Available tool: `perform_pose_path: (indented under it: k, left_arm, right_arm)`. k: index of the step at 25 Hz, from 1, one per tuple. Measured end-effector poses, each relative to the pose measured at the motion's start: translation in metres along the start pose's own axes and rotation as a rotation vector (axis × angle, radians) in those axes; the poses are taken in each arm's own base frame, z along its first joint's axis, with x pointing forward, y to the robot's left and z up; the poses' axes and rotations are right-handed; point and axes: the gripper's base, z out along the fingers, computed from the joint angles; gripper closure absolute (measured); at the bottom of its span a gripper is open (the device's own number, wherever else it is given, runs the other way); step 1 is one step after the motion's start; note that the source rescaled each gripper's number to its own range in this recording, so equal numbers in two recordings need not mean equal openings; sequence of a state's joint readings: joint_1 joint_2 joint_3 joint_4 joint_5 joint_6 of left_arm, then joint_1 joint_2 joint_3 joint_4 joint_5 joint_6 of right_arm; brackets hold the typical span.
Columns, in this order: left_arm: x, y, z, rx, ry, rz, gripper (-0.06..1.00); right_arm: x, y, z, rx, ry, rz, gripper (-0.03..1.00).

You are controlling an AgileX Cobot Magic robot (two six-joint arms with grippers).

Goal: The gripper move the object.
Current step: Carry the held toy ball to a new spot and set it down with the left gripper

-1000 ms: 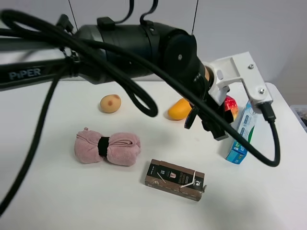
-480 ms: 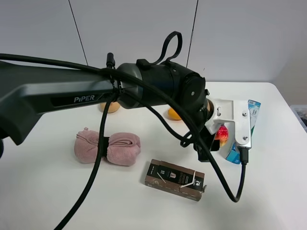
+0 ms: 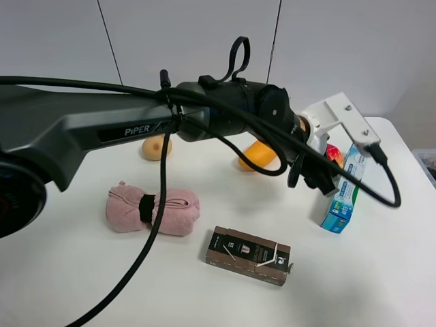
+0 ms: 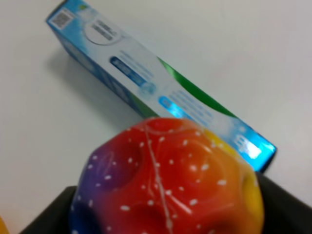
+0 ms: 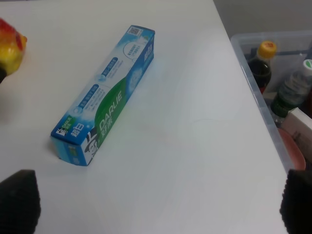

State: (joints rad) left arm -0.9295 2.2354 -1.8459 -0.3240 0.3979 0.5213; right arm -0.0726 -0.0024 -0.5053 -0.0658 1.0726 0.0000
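The object, a red ball (image 3: 332, 154) with yellow and purple-blue blotches, sits between the black fingers of my left gripper (image 3: 323, 169), which has reached across to the right side of the table. In the left wrist view the ball (image 4: 165, 183) fills the lower middle, with a black finger (image 4: 46, 214) on each side. It hangs just beside and over a blue-green toothpaste box (image 4: 156, 85). My right gripper (image 5: 156, 204) is open and empty above the table by the box, and the ball (image 5: 9, 41) shows at that view's edge.
The toothpaste box (image 3: 343, 193) lies at the right. An orange mango (image 3: 257, 157) and a tan potato (image 3: 157, 147) lie at the back, a pink rolled towel (image 3: 153, 208) at the left, a brown carton (image 3: 248, 254) at the front. A plastic bin with bottles (image 5: 265, 68) stands off the table's right edge.
Half a second ago my left gripper held the ball lower and nearer the front end of the toothpaste box. It has now moved back and to the right with the ball.
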Motion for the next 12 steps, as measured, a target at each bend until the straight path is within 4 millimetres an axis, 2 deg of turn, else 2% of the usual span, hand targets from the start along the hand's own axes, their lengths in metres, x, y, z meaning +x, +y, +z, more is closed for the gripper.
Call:
perform_pose_path:
  k: [3, 6, 12]
  left_arm:
    - [-0.005, 0.022, 0.013, -0.027, -0.031, -0.158, 0.92]
    - [-0.005, 0.04, 0.027, -0.046, -0.049, -0.239, 0.92]
    - [0.0, 0.046, 0.053, -0.048, -0.067, -0.252, 0.92]
  right_arm:
    - [0.0, 0.0, 0.0, 0.0, 0.0, 0.0, -0.03]
    - [0.0, 0.0, 0.0, 0.0, 0.0, 0.0, -0.03]
    - [0.0, 0.0, 0.0, 0.0, 0.0, 0.0, -0.03]
